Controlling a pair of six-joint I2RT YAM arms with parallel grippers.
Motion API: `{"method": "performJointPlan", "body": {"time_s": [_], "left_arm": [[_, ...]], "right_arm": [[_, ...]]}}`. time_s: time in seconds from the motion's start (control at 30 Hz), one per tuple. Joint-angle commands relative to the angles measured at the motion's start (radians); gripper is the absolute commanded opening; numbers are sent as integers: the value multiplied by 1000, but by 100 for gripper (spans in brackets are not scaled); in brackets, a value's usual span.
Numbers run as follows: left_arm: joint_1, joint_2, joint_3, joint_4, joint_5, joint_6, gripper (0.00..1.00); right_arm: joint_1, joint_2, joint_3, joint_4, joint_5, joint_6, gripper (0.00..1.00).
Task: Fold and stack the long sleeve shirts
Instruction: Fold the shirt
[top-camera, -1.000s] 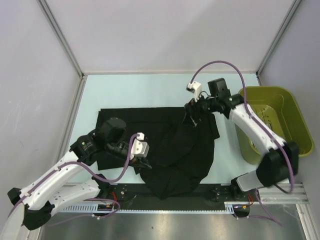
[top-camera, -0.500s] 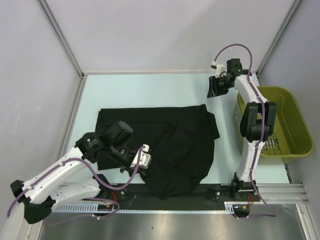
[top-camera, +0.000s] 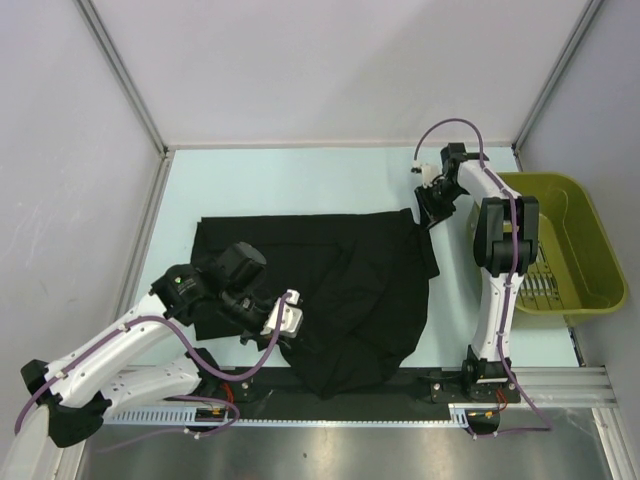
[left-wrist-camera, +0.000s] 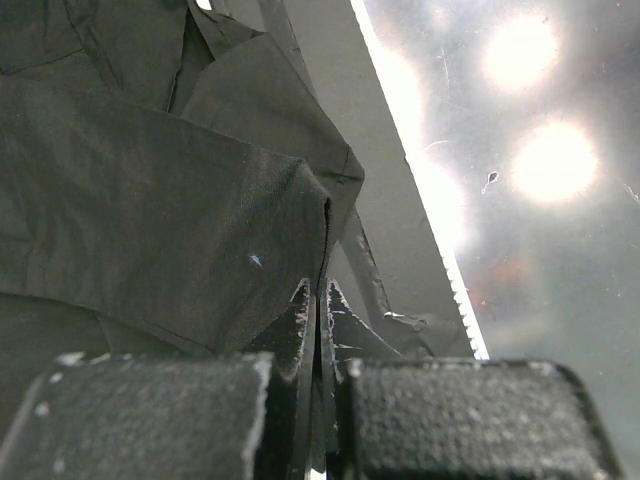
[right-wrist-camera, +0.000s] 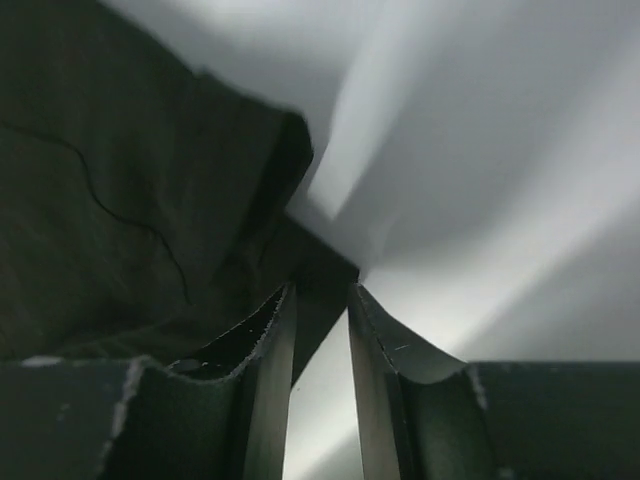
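Holding shut, empty left gripper above shirt (top-camera: 345, 285) edge; poised right gripper (right-wrist-camera: 320, 297), slightly parted, at far corner without grip. Found it rumpled: 0 folds made, nothing stacked.

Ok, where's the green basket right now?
Top view: the olive-green basket sits at the table's right side, beside the right arm, clear of the black shirt.

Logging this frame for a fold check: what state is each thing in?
long sleeve shirts, spread on the table, rumpled, not folded.
left gripper, shut on nothing, above a near fabric edge.
right gripper, jaws narrowly apart, the far fabric corner between its tips.
basket, upright, right of the shirts.
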Motion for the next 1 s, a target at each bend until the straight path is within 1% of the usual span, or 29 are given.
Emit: {"method": "performJointPlan", "body": {"time_s": [0.0,0.13,0.27,0.37,0.53,0.7,0.8,0.83,0.9,0.93,0.97], "left_arm": [[-6,2,-1,7,14,35,0],[-6,-2,-1,1,14,34,0],[-6,-17,2,-2,0,31,0],[-6,-17,4,-3,-6,29,0],[-6,-17,5,-3,-11,25,0],[-6,-17,7,-5,-17,26,0],[-6,-14,7,-6,-15,25,0],[-6,-12,8,-7,-15,26,0],[-6,-9,8,-6,-18,23,0],[-6,-9,10,-5,-20,23,0],[-6,-9,10,-5,-21,19,0]], "right_arm": [[19,-41,-35,-21,-43,-49,35],[38,-24,-15,5,-97,-8,40],[42,-13,25,-1,-146,-11,44],[42,-7,44,13,-144,-14,48],[42,44,76,55,-123,-5,49],[41,80,93,78,-101,-22,48],[39,90,97,90,-97,-23,44],[38,93,99,91,-97,-22,38],[30,88,96,99,-98,-17,31],[27,76,93,98,-94,-14,22],[21,67,88,98,-82,-12,17]]}}
